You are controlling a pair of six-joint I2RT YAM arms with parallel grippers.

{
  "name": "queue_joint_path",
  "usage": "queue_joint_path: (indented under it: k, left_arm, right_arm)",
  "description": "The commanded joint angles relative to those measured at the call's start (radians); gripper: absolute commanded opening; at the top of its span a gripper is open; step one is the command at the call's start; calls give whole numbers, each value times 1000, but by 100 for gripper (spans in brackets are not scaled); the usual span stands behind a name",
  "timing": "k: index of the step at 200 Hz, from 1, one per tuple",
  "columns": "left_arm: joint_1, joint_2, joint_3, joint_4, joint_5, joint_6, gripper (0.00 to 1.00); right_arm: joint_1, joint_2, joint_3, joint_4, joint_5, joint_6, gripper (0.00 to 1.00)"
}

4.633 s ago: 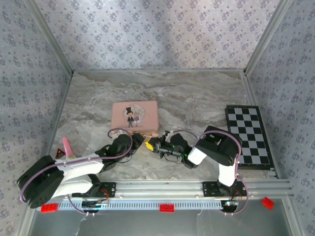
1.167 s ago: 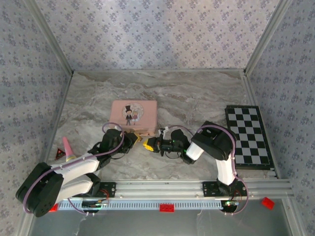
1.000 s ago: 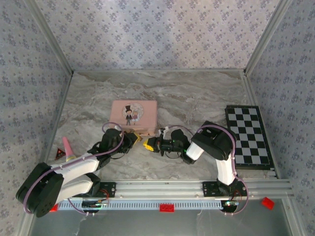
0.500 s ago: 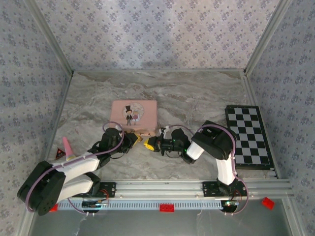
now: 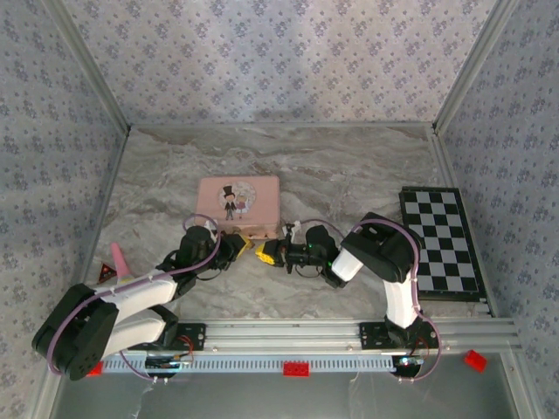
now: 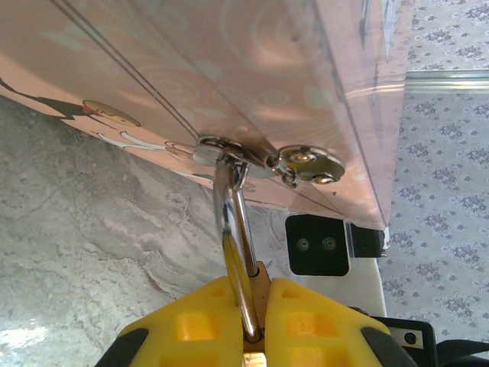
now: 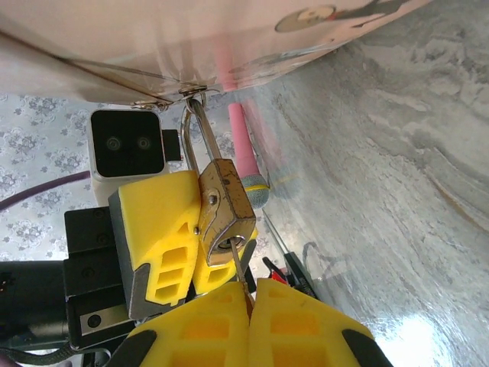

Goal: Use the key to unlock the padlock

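Marbled table point(image 5: 349, 166), papered walls behind: at centre frame in the top view, the left gripper point(image 5: 240, 247) and right gripper point(image 5: 265, 254) meet nose to nose just below the pink box point(image 5: 238, 206). The left gripper's fingers point(image 7: 164, 237) are clamped tight on the brass padlock point(image 7: 224, 210), mid-frame in the right wrist view. Its shackle point(image 6: 233, 222) is hooked through the box's clasp point(image 6: 229, 149). The right gripper's fingers point(image 7: 206, 325), pressed together at the bottom of that view, pinch the key point(image 7: 238, 267), its tip at the padlock's keyhole.
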Motion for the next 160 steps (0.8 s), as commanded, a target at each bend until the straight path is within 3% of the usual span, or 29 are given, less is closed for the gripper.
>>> queue_joint_path:
  k: [1, 160]
  left_arm:
    - [3, -14, 19, 134, 49, 35, 1]
    - [1, 2, 30, 150, 78, 52, 0]
  right_arm:
    - [-18, 22, 16, 19, -17, -13, 0]
    - [-38, 35, 63, 18, -18, 20, 0]
